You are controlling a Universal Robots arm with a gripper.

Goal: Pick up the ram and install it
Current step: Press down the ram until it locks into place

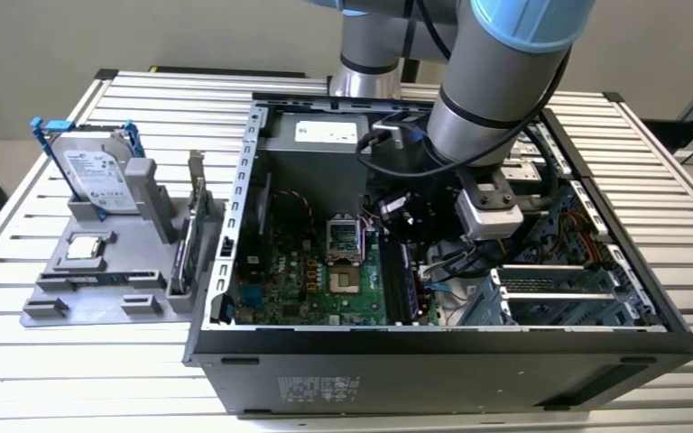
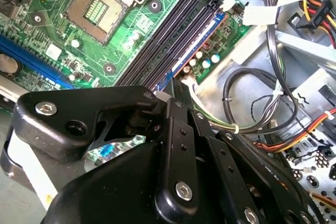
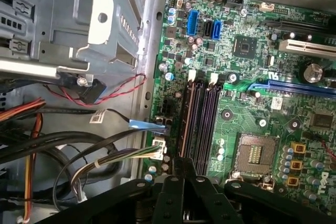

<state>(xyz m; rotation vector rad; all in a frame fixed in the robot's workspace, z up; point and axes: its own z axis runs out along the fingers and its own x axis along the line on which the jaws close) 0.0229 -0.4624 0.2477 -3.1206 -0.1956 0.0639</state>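
The ram (image 1: 397,280) stands on edge in the outermost memory slot of the green motherboard (image 1: 310,280), inside the open computer case (image 1: 443,347). In both wrist views it is a thin dark strip (image 3: 185,124) (image 2: 197,45) beside the empty black slots. My gripper (image 1: 433,267) reaches down into the case over it. Its black fingers come together at the strip's top edge (image 3: 181,165) (image 2: 177,88), shut on it. The gripper body hides the near part of the slot.
Bundled cables (image 3: 79,150) and a metal drive cage (image 1: 563,289) crowd the side of the slots away from the CPU socket (image 3: 257,156). On the exterior view's left, a grey stand (image 1: 106,289) holds a hard drive (image 1: 94,171), a processor chip (image 1: 86,248) and an upright expansion card (image 1: 190,234).
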